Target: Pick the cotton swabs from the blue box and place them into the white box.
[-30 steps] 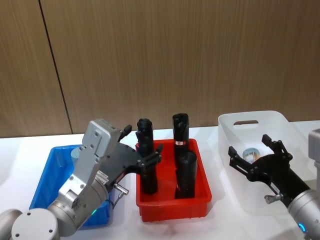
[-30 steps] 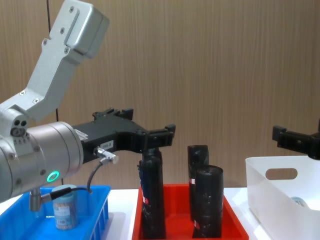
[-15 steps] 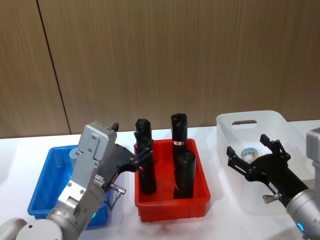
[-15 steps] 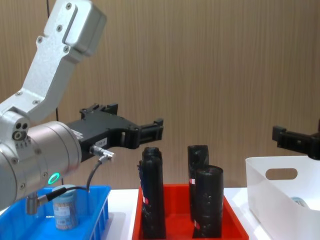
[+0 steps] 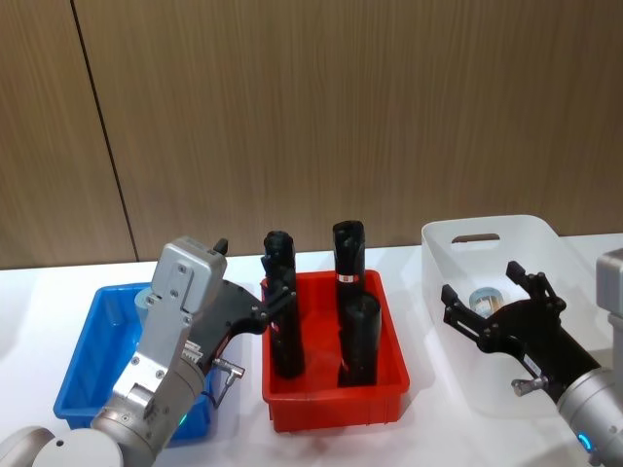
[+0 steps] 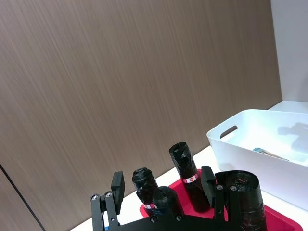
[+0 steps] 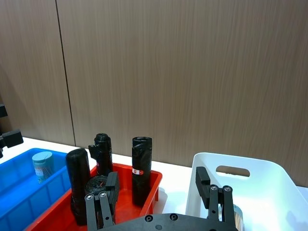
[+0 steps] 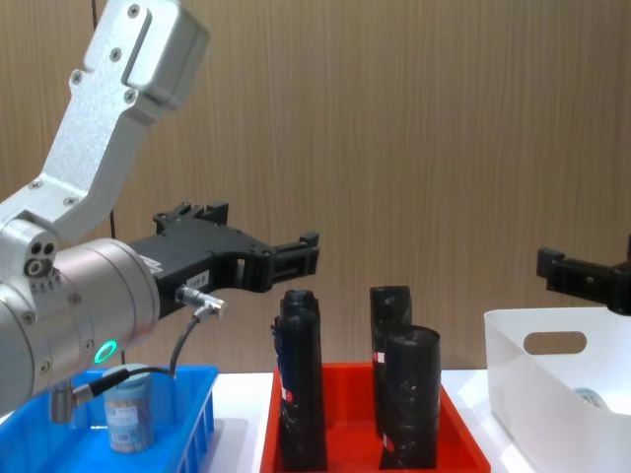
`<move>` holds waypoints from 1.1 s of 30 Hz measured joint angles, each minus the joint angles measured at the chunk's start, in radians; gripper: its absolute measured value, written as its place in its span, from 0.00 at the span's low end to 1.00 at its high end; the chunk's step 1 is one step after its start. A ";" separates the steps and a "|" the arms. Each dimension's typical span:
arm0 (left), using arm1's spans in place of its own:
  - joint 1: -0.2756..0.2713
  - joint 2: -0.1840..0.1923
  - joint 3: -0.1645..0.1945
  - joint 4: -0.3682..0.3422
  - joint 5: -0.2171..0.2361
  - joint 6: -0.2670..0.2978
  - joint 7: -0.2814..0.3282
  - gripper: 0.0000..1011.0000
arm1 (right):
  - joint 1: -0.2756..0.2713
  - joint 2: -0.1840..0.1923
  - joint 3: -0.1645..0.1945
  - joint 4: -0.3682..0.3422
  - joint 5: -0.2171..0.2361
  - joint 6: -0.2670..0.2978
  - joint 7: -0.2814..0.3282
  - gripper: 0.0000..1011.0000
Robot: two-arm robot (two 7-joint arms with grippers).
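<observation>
The left gripper (image 5: 251, 280) has backed toward the blue box (image 5: 86, 362); it and the right gripper (image 5: 483, 282) hold their jaws apart, empty. One cotton swabs jar (image 8: 128, 419) remains there, and another jar (image 5: 487, 297) is already in the white box (image 5: 487, 226).

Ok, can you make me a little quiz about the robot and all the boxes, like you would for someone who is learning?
1. True or false: the left end effector is shut on something.
2. Pick one: what holds the black rolls? A, a green bucket. B, the red tray. C, a cardboard carton.
3. Fill in the gap: the cotton swab jar near the right end effector lies in the ___ box.

Key
1. False. It is open and empty.
2. B.
3. White. The jar is in the white box.
</observation>
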 joint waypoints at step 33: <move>-0.001 0.000 -0.001 0.001 -0.001 -0.001 0.000 0.99 | 0.055 0.009 0.007 0.047 0.008 0.081 0.158 0.99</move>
